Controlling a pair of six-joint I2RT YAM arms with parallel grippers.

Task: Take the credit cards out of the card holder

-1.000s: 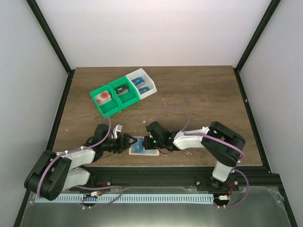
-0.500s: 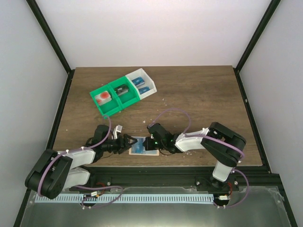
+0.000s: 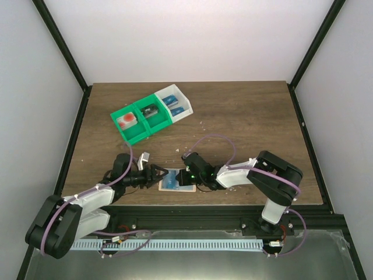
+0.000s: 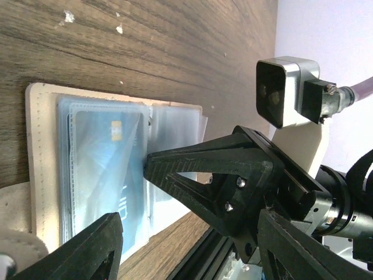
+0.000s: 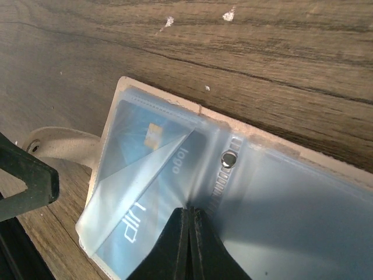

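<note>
Right wrist: blue card point(image 5: 137, 169) in clear-sleeved holder point(image 5: 280, 198); right jaws clenched, left jaws released.

Bright, even light; soft shadows; near jaws blurred in wrist views

The right gripper point(image 5: 190, 211) has its two dark fingers pressed together, their tips on the clear plastic sleeves near the spine of the open card holder point(image 5: 124, 87), which lies flat on the wooden table point(image 5: 262, 52). A blue credit card point(image 5: 143, 160) with a gold chip sits in the left sleeve. A metal rivet point(image 5: 229, 158) lies just beyond the fingertips; a tan tab point(image 5: 61, 143) sticks out at the left
</note>
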